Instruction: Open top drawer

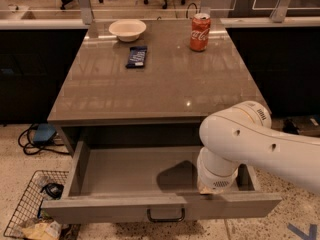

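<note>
The top drawer point(160, 208) stands pulled well out under the grey tabletop point(165, 84). Its grey front carries a black loop handle point(165, 217), and its shallow grey box interior point(130, 171) holds nothing. My white arm point(250, 139) reaches in from the right and bends down into the drawer's right half. My gripper point(206, 190) sits at the inner side of the drawer front's top edge, right of the handle, mostly hidden under the round white wrist. The lower drawers are out of view.
On the tabletop stand a red cola can point(200, 32), a white bowl point(127, 29) and a dark snack packet point(136, 56). A wire basket point(30, 209) with rubbish sits on the floor at lower left. Cables point(37, 136) lie left of the cabinet.
</note>
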You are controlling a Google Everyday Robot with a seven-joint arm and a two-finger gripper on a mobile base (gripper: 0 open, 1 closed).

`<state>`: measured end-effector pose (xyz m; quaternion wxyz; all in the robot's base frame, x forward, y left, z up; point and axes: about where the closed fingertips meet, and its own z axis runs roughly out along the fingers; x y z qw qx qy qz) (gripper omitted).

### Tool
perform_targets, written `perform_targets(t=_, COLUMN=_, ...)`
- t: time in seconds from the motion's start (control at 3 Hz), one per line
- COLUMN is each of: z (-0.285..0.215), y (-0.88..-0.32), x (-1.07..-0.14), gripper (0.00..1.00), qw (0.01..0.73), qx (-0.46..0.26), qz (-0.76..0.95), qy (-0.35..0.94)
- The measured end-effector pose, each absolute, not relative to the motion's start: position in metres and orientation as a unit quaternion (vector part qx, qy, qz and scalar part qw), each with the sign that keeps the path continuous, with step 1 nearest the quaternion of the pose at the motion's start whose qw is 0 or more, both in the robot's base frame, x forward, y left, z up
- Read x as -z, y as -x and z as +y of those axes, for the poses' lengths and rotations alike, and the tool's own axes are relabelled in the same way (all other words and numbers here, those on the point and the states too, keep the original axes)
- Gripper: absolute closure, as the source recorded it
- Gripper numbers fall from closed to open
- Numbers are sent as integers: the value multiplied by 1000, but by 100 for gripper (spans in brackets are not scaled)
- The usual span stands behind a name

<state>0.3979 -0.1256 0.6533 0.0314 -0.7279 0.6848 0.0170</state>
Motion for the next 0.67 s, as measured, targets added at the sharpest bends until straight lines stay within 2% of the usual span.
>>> perform_targets(t=0.67, z=-114, y=-389, x=-654, gripper=100, qw=3, qx=-41, qz=692, qy=721)
